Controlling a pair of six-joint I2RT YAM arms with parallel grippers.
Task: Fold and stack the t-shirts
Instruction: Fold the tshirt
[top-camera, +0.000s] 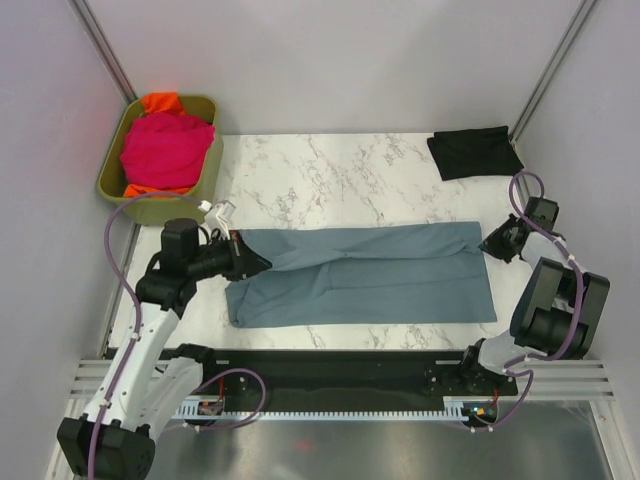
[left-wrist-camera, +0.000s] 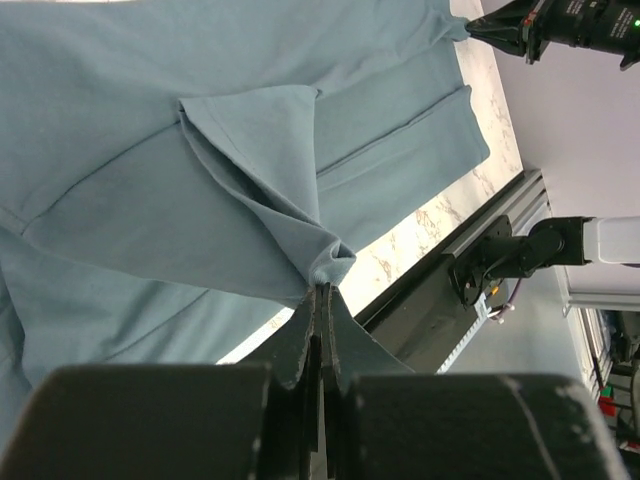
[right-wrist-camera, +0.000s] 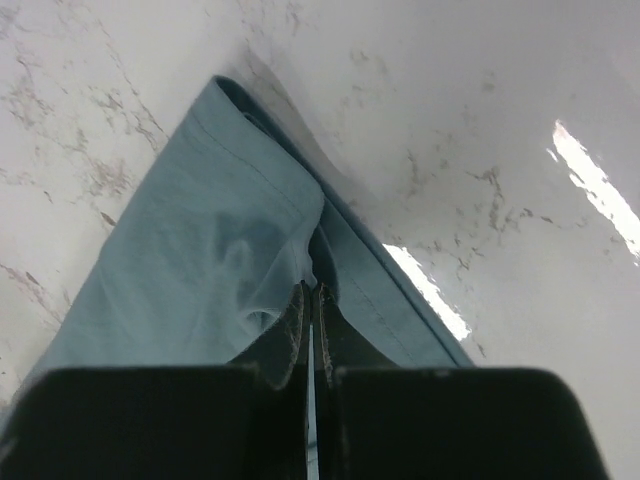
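Observation:
A slate blue-grey t-shirt (top-camera: 370, 275) lies stretched across the marble table (top-camera: 330, 175), folded lengthwise into a long band. My left gripper (top-camera: 258, 262) is shut on the shirt's left end, a pinched corner of cloth (left-wrist-camera: 330, 265) showing at its fingertips (left-wrist-camera: 322, 292). My right gripper (top-camera: 487, 247) is shut on the shirt's upper right corner (right-wrist-camera: 260, 230), the hem bunched at its tips (right-wrist-camera: 311, 290). A folded black t-shirt (top-camera: 474, 152) lies at the back right. A magenta-pink t-shirt (top-camera: 165, 150) and an orange one (top-camera: 160, 101) sit heaped in the bin.
The olive-green plastic bin (top-camera: 208, 160) stands at the back left corner. Grey walls close in the table on three sides. A black rail (top-camera: 330, 375) with cables runs along the near edge between the arm bases.

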